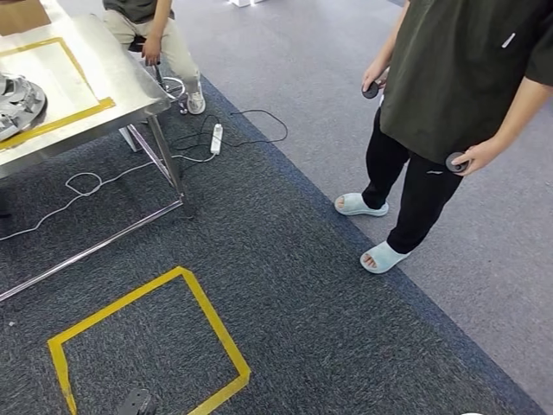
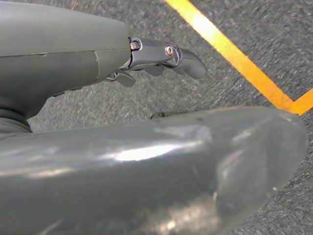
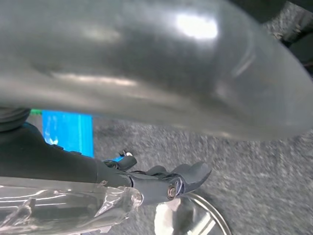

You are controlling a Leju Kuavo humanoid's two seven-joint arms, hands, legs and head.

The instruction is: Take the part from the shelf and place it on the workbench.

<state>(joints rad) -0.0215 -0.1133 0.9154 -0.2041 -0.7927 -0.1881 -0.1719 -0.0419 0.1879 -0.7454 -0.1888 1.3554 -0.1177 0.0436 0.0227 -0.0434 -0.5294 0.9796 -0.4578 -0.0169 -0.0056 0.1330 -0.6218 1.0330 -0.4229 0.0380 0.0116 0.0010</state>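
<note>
A silver metal part (image 1: 18, 102) is lying on the table (image 1: 98, 60), inside a box of yellow tape (image 1: 65, 118), right at the side of the head view. It is partly cut off by the edge of the picture, so its whole shape is hard to tell. It looks round, with ribs and dips in it.

The left robot hand (image 2: 166, 56) is hanging over the grey carpet (image 1: 313, 285) with its fingers straight out and nothing in them. The right robot hand (image 3: 173, 178) is also pointing its fingers straight out. A shiny round metal thing (image 3: 201, 223) is showing just under those fingers. It may be another part, but I cannot tell if the hand is holding it or only hanging above it.

I am guessing a part like this is heavy and hard, because it looks like solid metal. It is not going to bend or squash. Its smooth skin is probably slippery, so it could slide out of a loose grip. The best place to hold it is likely the rim, with fingers hooked under the edge and the thumb pressing on top. Setting it down slowly should stop it from banging on the steel table.

One person (image 1: 456, 78) is standing near on the carpet, and another (image 1: 156, 26) is sitting by the table
</note>
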